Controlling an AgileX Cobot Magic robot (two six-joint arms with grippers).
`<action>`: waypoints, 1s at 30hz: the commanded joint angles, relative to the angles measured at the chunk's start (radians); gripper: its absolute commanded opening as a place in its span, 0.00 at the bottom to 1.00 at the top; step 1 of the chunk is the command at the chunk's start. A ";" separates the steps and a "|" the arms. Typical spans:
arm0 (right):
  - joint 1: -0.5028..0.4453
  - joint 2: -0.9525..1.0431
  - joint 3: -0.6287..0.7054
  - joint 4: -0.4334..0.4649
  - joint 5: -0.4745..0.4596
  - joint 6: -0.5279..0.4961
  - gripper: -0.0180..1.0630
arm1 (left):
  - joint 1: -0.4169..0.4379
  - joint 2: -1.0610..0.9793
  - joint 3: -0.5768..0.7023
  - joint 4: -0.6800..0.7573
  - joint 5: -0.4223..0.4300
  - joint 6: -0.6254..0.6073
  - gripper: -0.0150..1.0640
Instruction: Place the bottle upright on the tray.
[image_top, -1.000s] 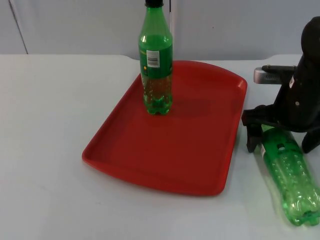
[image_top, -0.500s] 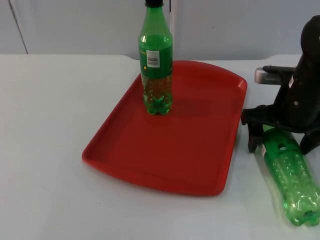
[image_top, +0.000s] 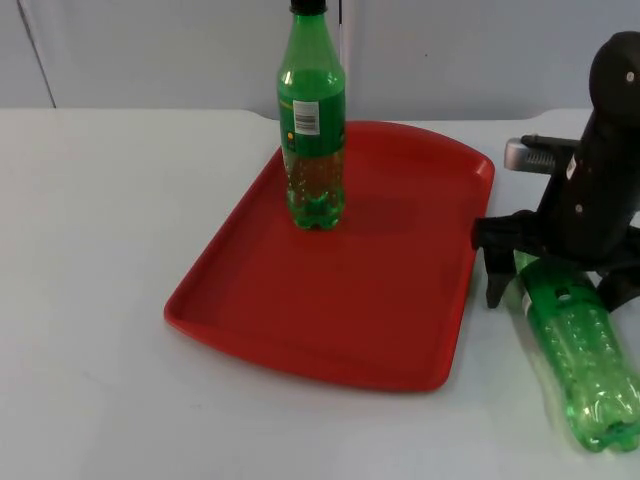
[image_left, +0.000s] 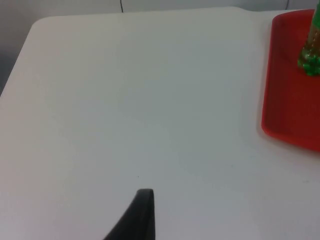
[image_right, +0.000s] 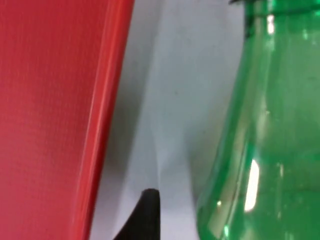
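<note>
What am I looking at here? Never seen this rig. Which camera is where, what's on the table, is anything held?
It is a two-armed robot at a white table. One fixed camera looks down on the table; each arm also carries a wrist camera looking along its gripper.

On the table lies a red tray with one green bottle already upright on it. A second green bottle lies on its side to the right of the tray, off it.

The right gripper is down over that lying bottle's neck end, fingers open on either side, nothing gripped yet. The left arm waits; its black fingertip hangs over bare table.
</note>
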 joint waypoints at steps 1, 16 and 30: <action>0.008 0.020 0.009 0.013 0.025 0.026 0.83 | -0.005 -0.004 0.004 0.003 -0.002 -0.001 0.97; 0.008 0.019 0.009 -0.015 0.021 0.055 0.02 | -0.005 -0.004 0.004 0.003 -0.002 -0.001 0.97; 0.008 -0.116 -0.027 -0.038 0.000 -0.099 0.02 | -0.005 -0.004 0.004 0.003 -0.002 -0.001 0.97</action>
